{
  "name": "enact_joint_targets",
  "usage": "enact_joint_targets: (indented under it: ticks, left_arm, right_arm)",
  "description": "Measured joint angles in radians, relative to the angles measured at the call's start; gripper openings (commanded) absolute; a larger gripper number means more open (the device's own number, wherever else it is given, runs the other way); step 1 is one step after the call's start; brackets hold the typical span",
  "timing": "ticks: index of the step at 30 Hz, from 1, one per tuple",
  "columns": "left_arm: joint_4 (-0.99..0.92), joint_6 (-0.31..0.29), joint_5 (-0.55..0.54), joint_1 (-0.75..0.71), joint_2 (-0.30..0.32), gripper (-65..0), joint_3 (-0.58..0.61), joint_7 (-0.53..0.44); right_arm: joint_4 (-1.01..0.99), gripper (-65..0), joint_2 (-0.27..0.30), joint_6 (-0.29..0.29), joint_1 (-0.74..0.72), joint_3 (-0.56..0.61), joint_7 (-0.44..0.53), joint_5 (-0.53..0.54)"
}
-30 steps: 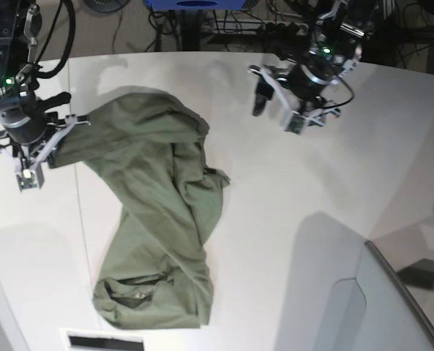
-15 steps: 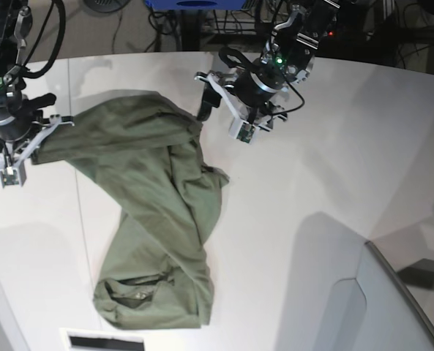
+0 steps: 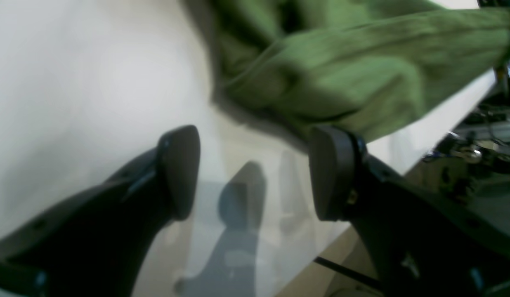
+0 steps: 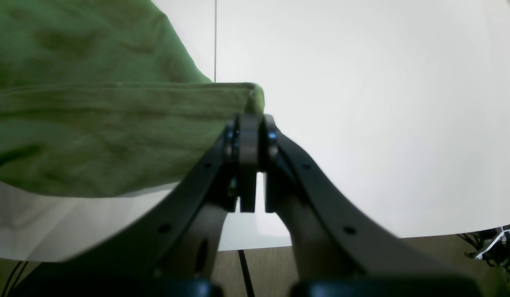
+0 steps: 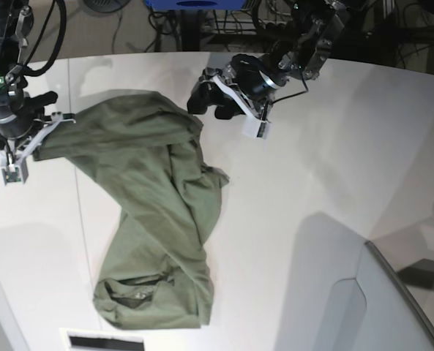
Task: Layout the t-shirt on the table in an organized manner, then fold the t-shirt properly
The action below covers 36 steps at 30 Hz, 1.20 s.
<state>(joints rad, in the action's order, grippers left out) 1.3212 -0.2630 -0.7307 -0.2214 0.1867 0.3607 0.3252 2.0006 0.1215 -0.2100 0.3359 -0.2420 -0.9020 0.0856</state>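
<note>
The olive-green t-shirt [image 5: 165,212] lies crumpled and twisted on the white table [image 5: 334,183], running from the far left down to the near edge. My right gripper [image 5: 37,142] is shut on the shirt's far-left corner. In the right wrist view the hem of the t-shirt [image 4: 94,123] is pinched at the tips of this gripper [image 4: 249,123], well above the table [image 4: 362,103]. My left gripper [image 5: 208,104] stands open beside the shirt's upper right edge. In the left wrist view this gripper [image 3: 255,173] holds nothing, and the t-shirt [image 3: 341,70] bunches just past its fingers.
A grey slanted panel [image 5: 392,300] rises at the near right. A white label strip [image 5: 103,341] sits at the near edge below the shirt. A thin seam [image 5: 77,212] runs down the table. Cables and equipment [image 5: 202,14] crowd the floor beyond the far edge.
My left gripper has swung left to the shirt's upper right edge, still open. My right gripper has shifted slightly left, pulling the held corner with it.
</note>
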Motion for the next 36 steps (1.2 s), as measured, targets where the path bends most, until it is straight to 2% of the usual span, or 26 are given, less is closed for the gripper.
enact_joint_targets:
  ticks: [3,5,7,12,15,20,23,25,27,29,30,34,35,36]
  left_arm:
    - [-0.034,-0.064,-0.001,0.023,-0.007,-25.2,0.000,-0.002]
    - [-0.045,-0.128,-0.003,0.025,-0.007,-25.2,0.000,-0.024]
    - [-0.051,-0.153,-0.004,0.023,-0.008,-25.2,0.000,-0.048]
    - [-0.087,-0.156,-0.004,0.055,-0.016,-25.2,-0.002,-0.050]
    - [-0.127,-0.159,-0.005,0.087,-0.040,-25.2,-0.003,-0.056]
    - [-0.214,-0.208,0.001,0.134,-0.071,-26.0,0.006,-0.058]
    - [-0.261,-0.212,-0.001,0.174,-0.093,-26.5,0.013,-0.058]
    - [-0.278,-0.209,0.000,0.183,-0.103,-31.3,0.013,-0.067]
    - [-0.292,-0.209,0.001,0.191,-0.109,-43.8,0.017,-0.056]
    - [-0.306,-0.208,0.004,0.201,-0.105,-61.4,0.031,-0.053]
    - [-0.308,-0.208,0.008,0.211,-0.100,-65.0,0.043,-0.051]
    - [-0.274,-0.201,0.014,0.242,-0.097,-65.0,0.040,-0.046]
    - [-0.248,-0.201,0.013,0.250,-0.088,-65.0,0.023,-0.038]
    - [-0.218,-0.201,0.012,0.259,-0.072,-65.0,0.010,-0.034]
  right_arm:
    - [0.000,-64.1,-0.001,0.000,0.000,0.000,0.000,0.000]
    - [0.000,-64.1,0.000,0.000,0.000,0.000,0.000,0.000]
    - [0.000,-64.1,0.000,0.000,0.000,0.000,0.000,0.000]
    - [-0.014,-64.1,0.000,0.000,0.006,0.000,0.000,0.000]
    - [-0.018,-64.1,-0.001,0.000,0.005,0.000,0.000,0.000]
    - [-0.018,-64.1,0.000,0.000,0.005,0.000,0.001,0.000]
    - [-0.018,-64.1,0.000,0.000,0.006,0.000,0.000,0.000]
    - [-0.018,-64.1,0.000,0.000,0.006,0.000,0.000,0.000]
    - [-0.019,-64.1,0.000,0.000,0.006,0.000,0.000,0.000]
    - [-0.019,-64.1,0.000,0.000,0.006,0.000,0.000,0.000]
    - [-0.019,-64.1,0.000,0.000,0.005,0.000,0.001,0.000]
    - [-0.019,-64.1,0.002,0.000,0.006,0.018,0.000,-0.001]
    - [-0.019,-64.1,0.007,-0.014,0.005,0.042,0.000,-0.012]
    - [-0.019,-64.1,0.012,-0.051,0.005,0.071,0.000,-0.011]
